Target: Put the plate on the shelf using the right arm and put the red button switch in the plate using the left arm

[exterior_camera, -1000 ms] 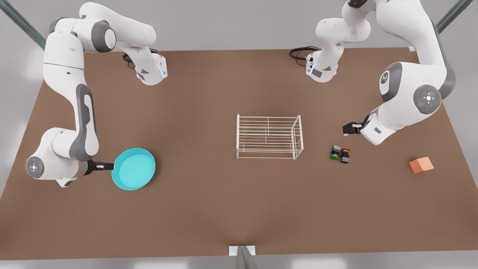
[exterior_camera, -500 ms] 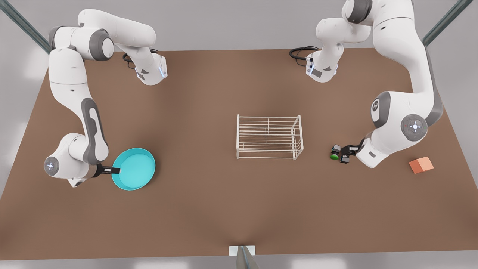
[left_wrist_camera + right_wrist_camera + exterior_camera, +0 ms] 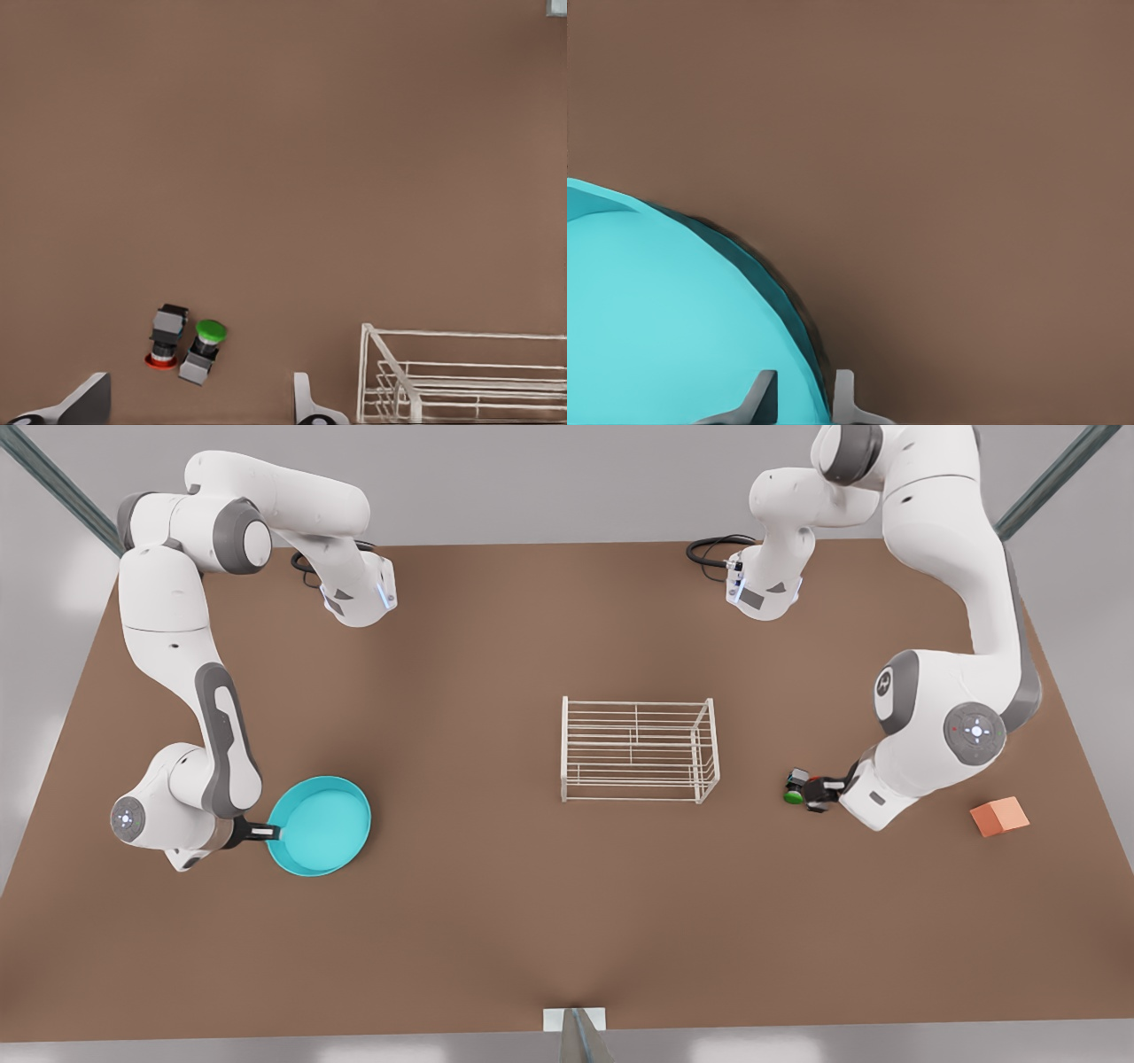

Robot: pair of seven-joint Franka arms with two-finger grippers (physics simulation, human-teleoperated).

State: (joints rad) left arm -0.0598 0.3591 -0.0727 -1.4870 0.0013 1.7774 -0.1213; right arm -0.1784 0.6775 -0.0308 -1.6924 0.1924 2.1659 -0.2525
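The turquoise plate (image 3: 321, 825) lies flat on the table at the front view's left. My right gripper (image 3: 270, 832) is at its edge, and in the right wrist view its fingers (image 3: 764, 397) straddle the rim of the plate (image 3: 673, 336) closely, shut on it. The white wire shelf (image 3: 638, 751) stands mid-table. To its right the red button switch (image 3: 166, 335) lies on its side against a green-capped switch (image 3: 205, 341). My left gripper (image 3: 815, 790) hangs high over this pair and is open (image 3: 197, 403), with both switches just ahead of its wide-spread fingers.
An orange-pink block (image 3: 999, 816) sits near the table's edge at the front view's right. The green switch (image 3: 793, 797) touches the red one. The shelf's corner (image 3: 461, 372) is close beside the left gripper. Open brown table lies between plate and shelf.
The left gripper came down and toward the shelf, to high over the two switches. The right gripper slid onto the plate's rim, and the plate shifted slightly toward the shelf.
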